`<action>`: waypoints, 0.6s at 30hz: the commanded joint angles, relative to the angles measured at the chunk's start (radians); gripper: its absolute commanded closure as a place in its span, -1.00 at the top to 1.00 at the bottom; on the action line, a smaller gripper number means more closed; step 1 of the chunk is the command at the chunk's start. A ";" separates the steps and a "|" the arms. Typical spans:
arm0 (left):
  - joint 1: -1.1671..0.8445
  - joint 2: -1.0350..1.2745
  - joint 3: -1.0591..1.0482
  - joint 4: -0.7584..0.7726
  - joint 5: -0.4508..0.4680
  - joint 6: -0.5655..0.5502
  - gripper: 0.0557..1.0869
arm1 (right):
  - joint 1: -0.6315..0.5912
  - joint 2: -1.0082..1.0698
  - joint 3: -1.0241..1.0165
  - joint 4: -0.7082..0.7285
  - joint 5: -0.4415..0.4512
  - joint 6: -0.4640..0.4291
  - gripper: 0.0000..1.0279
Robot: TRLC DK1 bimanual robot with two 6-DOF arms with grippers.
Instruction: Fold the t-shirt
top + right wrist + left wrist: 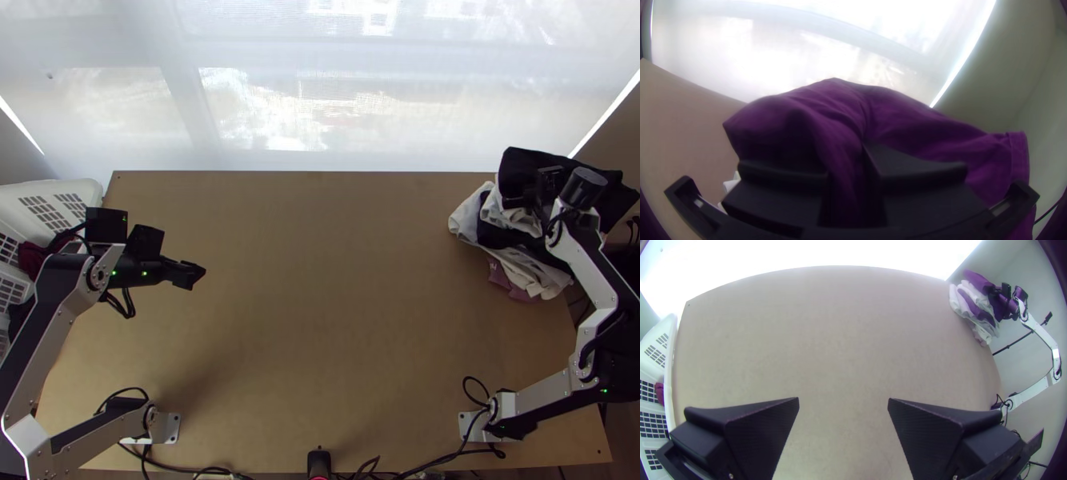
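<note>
T-shirt (520,162), just one, dark and softly bunched, sits at the upper right of my top view, on one crumpled clothes pile (466,220), with my right gripper (524,196) at it. Left of centre, my left gripper (190,276) hangs near one white latticed plastic basket (84,187).

In the left wrist view, two wedge-shaped, fine-ribbed fingers (760,431) stand wide apart at the bottom.

Through the right wrist view, two broad black fingers (782,191) pinch a fold of the t-shirt, low in mid-frame; a stitched hem shows at right.
</note>
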 commanded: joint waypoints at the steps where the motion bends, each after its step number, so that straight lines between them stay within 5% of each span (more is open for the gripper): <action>1: 0.021 -0.003 -0.009 0.004 0.008 0.015 0.89 | 0.012 -0.075 -0.164 0.053 0.033 0.004 -0.95; 7: 0.017 0.005 -0.004 0.009 0.013 0.015 0.89 | -0.011 -0.129 -0.246 0.081 0.033 0.000 -0.92; 15: 0.013 0.003 0.002 0.010 0.013 0.011 0.89 | -0.011 -0.189 -0.261 0.089 0.033 0.013 0.63; 18: 0.012 0.002 0.002 0.010 0.013 0.008 0.89 | -0.011 -0.216 -0.258 0.089 0.033 0.029 0.90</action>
